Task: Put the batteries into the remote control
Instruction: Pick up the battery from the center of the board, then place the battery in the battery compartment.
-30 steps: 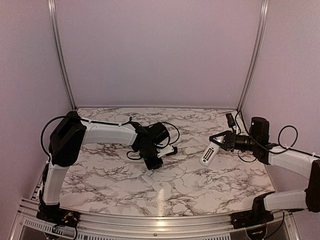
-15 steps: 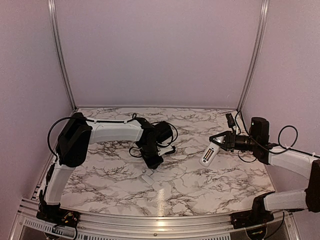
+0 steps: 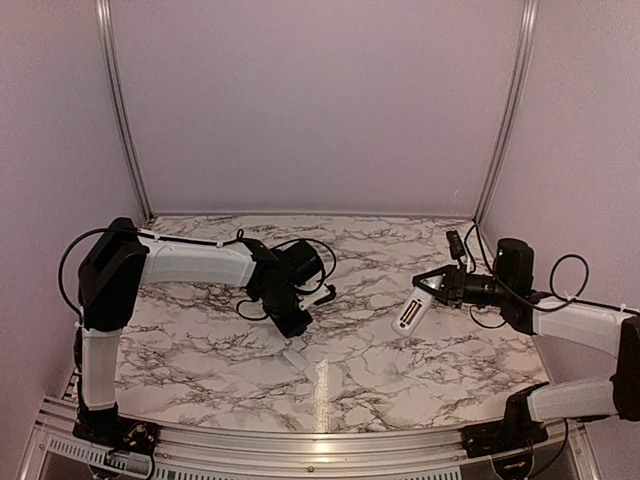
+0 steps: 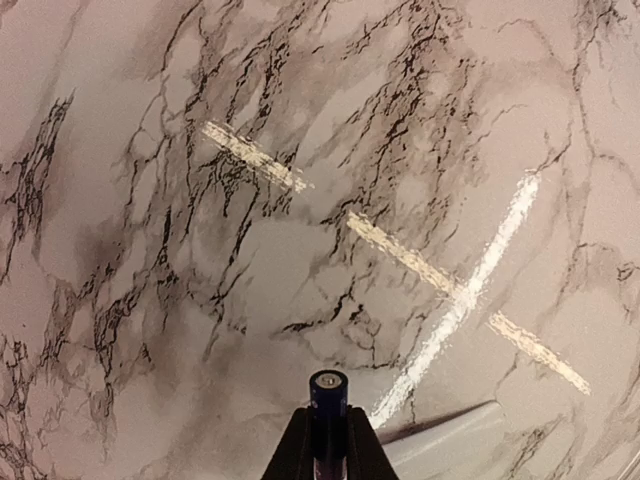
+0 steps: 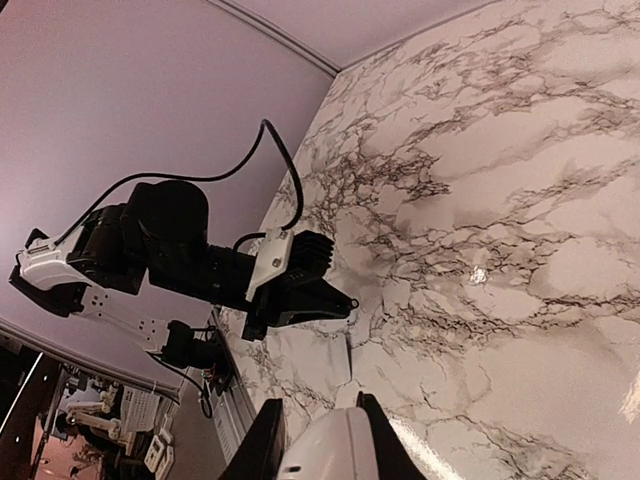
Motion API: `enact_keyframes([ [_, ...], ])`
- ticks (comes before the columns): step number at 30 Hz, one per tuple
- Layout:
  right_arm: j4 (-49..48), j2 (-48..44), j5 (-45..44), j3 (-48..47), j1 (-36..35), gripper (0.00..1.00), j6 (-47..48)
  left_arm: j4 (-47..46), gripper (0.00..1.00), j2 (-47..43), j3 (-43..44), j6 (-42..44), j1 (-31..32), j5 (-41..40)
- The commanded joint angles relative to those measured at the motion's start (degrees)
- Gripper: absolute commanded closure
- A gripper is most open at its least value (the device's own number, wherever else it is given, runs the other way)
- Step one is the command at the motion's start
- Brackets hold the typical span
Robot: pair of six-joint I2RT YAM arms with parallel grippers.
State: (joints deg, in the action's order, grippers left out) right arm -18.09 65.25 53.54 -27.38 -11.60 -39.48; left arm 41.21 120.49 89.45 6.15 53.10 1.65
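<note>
Left gripper (image 3: 293,322) shifts toward frame left, clamped on battery (image 4: 328,392) | right gripper (image 3: 432,290) grips remote control (image 3: 409,316) (centre-right) | next: align battery lengthwise with remote control before pressing

Open bench (image 3: 370,375) lies between the left pincer (image 3: 297,325) and the raised remote control (image 3: 411,313). A small white piece (image 3: 294,355) lies just beside the left pincer.

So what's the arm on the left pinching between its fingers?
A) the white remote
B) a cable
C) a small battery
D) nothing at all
C: the left wrist view shows a battery pinched end-on in the left gripper, while the remote control sits in the right gripper.
</note>
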Motion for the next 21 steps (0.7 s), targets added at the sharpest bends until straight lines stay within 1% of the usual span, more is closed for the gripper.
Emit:
enact_keyframes([
  [1, -7.71, 1.84, -3.93, -0.48, -4.80, 1.00, -5.16, -25.75, 1.00, -19.00, -14.39, -9.60, 0.04, 6.88],
  [3, -9.64, 3.39, -4.69, -0.76, -6.82, 1.00, -6.78, -37.01, 1.00, -25.65, -21.95, -13.81, 1.35, 5.64],
  [4, -10.44, 4.16, -5.10, -0.89, -7.68, 1.00, -7.18, -40.15, 1.00, -27.51, -23.96, -15.15, 2.17, 5.25],
  [8, -12.51, 6.57, -6.86, -1.74, -10.73, 1.00, -8.24, -46.40, 1.00, -29.86, -25.63, -19.73, 5.22, 5.28],
  [10, -13.88, 7.73, -7.55, -2.33, -12.33, 1.00, -9.15, -49.21, 1.00, -29.80, -26.38, -21.48, 7.50, 3.33],
  [12, -14.86, 8.97, -8.23, -2.98, -13.93, 1.00, -9.84, -50.64, 1.00, -29.02, -26.08, -22.96, 9.91, -0.84],
  [14, -15.82, 10.00, -8.90, -3.58, -15.31, 1.00, -10.38, -50.14, 1.00, -27.50, -24.01, -23.53, 11.75, -4.31],
  [21, -19.59, 13.22, -10.64, -4.53, -18.62, 1.00, -13.13, -48.31, 1.00, -21.54, -18.68, -23.48, 14.91, -7.18],
])
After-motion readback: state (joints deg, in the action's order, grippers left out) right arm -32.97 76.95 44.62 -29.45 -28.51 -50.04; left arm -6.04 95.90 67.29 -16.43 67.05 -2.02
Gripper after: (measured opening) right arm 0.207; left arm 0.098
